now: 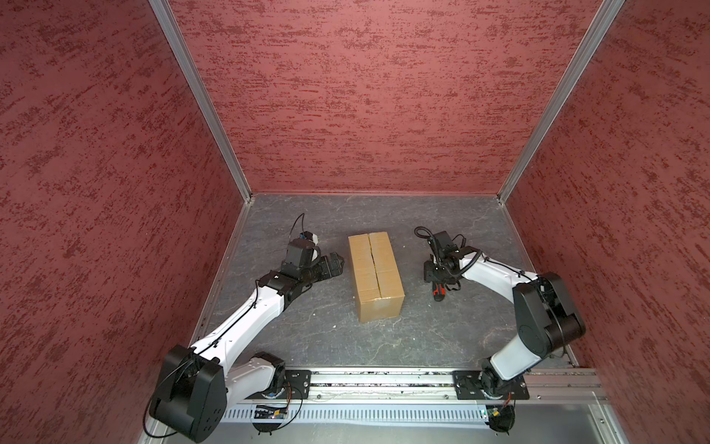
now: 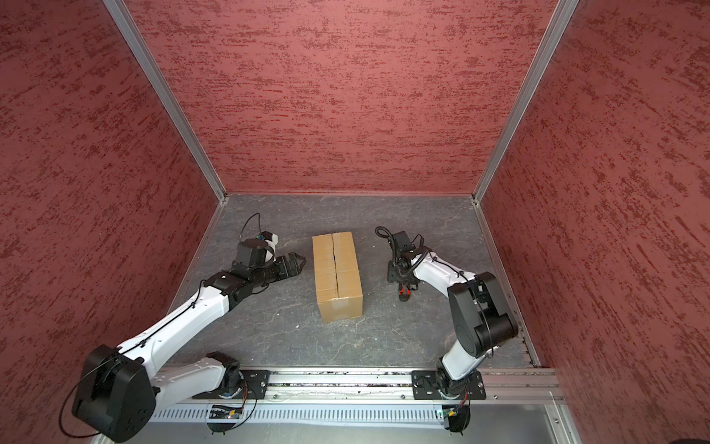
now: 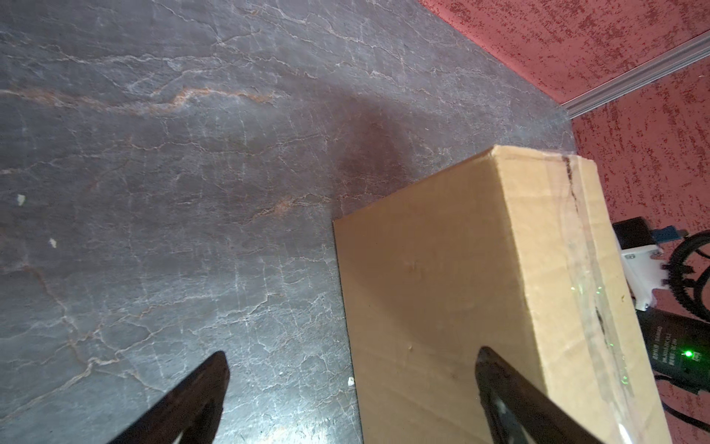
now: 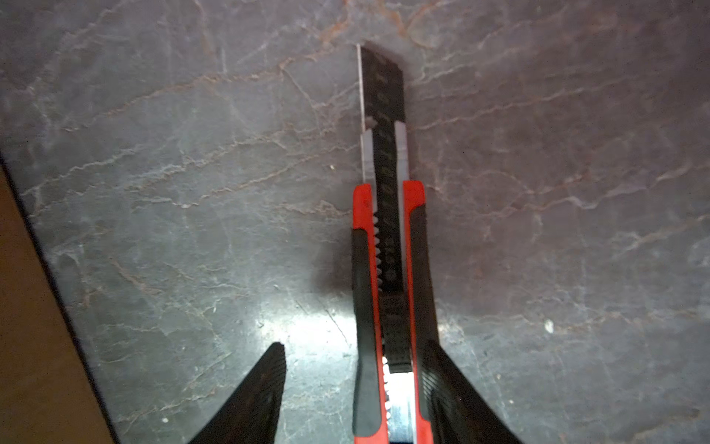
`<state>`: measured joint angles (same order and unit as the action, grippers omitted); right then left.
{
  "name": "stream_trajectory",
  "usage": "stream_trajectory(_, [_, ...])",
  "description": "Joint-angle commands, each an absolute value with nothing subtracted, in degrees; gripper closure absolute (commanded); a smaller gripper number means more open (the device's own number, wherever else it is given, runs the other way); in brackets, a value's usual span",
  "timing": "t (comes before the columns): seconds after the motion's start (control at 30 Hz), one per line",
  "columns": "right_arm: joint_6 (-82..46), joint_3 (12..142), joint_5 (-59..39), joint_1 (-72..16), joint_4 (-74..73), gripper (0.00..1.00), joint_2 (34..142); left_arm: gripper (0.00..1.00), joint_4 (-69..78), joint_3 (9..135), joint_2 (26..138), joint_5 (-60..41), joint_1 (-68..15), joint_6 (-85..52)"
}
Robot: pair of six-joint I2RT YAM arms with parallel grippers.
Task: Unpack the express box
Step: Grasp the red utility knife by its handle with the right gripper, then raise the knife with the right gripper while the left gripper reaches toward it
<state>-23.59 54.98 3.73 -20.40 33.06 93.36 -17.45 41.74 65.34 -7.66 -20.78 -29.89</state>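
We judge the express box [image 1: 375, 275] light, stiff and smooth, best steadied at its long sides by our wide-open left gripper [image 3: 351, 353], while our right gripper [image 4: 355, 346] sits unclamped around the utility knife [image 4: 388, 246].

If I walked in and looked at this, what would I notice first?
Probably the express box, a plain brown carton standing shut in the middle of the grey table. Next comes the red-and-black utility knife with its blade pushed out. It sits between the spread right fingers, to the right of the box.
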Motion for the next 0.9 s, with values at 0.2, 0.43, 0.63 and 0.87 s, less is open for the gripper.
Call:
stream_trajectory(0.2, [-24.0, 53.5, 3.0, -18.9, 32.9, 0.41, 95.0, 0.0, -18.5, 44.3, 64.1, -8.5, -20.4, -28.6])
stream_trajectory(0.43, [-24.2, 52.3, 2.3, -18.5, 32.0, 0.41, 95.1, 0.0, -19.5, 45.5, 63.4, -8.2, -20.4, -27.8])
stream_trajectory(0.63, [-23.9, 51.5, 1.4, -18.5, 31.2, 0.52, 95.3, 0.0, -19.9, 46.4, 63.6, -8.6, -20.4, -27.7])
stream_trajectory(0.87, [-23.2, 52.0, 1.5, -18.5, 32.7, 0.83, 92.7, 0.0, -26.2, 54.8, 65.2, -9.8, -20.9, -25.6])
